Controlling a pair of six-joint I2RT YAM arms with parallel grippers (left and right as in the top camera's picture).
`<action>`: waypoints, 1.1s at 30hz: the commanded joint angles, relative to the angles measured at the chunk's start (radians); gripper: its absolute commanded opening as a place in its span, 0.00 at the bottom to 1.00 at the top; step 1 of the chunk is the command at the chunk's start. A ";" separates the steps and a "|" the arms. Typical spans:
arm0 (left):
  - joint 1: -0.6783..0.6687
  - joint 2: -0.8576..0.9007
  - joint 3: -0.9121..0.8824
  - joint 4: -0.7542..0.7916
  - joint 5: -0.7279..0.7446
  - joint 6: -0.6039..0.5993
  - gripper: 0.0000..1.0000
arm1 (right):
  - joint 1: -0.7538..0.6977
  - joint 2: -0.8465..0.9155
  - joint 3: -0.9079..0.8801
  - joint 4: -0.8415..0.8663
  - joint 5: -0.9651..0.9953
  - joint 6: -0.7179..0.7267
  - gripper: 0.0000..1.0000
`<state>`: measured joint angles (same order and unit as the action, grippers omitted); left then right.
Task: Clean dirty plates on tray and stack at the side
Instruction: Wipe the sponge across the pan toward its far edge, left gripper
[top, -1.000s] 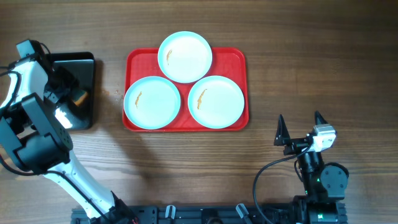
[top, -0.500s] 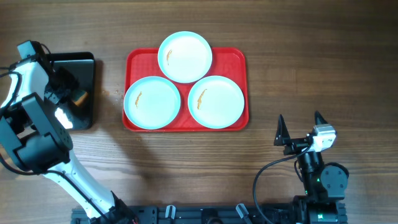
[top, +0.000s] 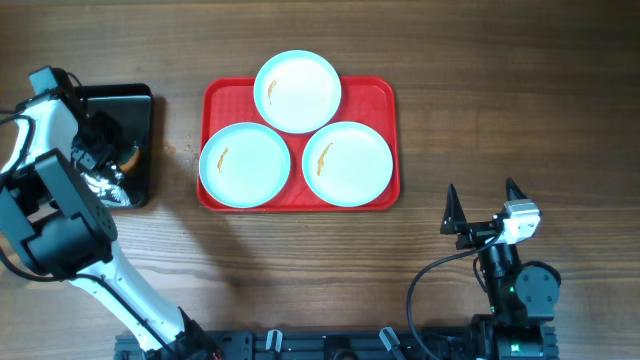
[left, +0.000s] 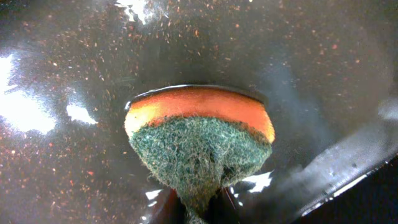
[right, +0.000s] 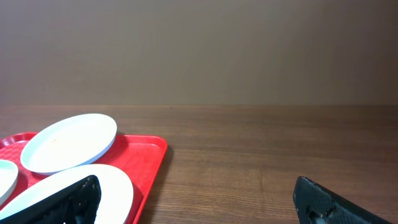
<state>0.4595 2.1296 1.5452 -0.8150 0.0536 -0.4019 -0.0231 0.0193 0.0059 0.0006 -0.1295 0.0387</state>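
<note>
Three pale blue-white plates lie on the red tray (top: 385, 95): one at the back (top: 297, 92), one front left (top: 245, 164), one front right (top: 347, 163). Each has a small orange-brown smear. My left gripper (top: 118, 162) is down in the black bin (top: 140, 100), shut on an orange sponge with a green scouring side (left: 199, 137); its fingers (left: 199, 211) pinch the green side. My right gripper (top: 481, 190) is open and empty, right of the tray near the front. The right wrist view shows the tray (right: 149, 155) and three plates (right: 68, 142) (right: 93, 183).
The glossy black bin stands left of the tray, its wet floor (left: 74, 74) speckled with crumbs. Bare wooden table (top: 500, 100) lies right of the tray and in front of it.
My left gripper has shifted slightly inside the black bin with the sponge; the glare on the bin floor has changed. The plates, the tray and the right arm have not moved.
</note>
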 joint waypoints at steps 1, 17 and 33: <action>0.003 -0.109 -0.008 0.001 0.056 0.002 0.04 | -0.002 -0.008 0.000 0.006 0.011 -0.012 1.00; 0.090 -0.274 -0.012 0.126 0.365 0.022 0.04 | -0.002 -0.008 0.000 0.006 0.011 -0.012 1.00; 0.243 -0.098 -0.130 0.207 1.001 0.216 0.04 | -0.002 -0.008 0.000 0.006 0.011 -0.013 1.00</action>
<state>0.6823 2.0338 1.4120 -0.6338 0.8135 -0.2283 -0.0231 0.0193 0.0059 0.0006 -0.1295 0.0387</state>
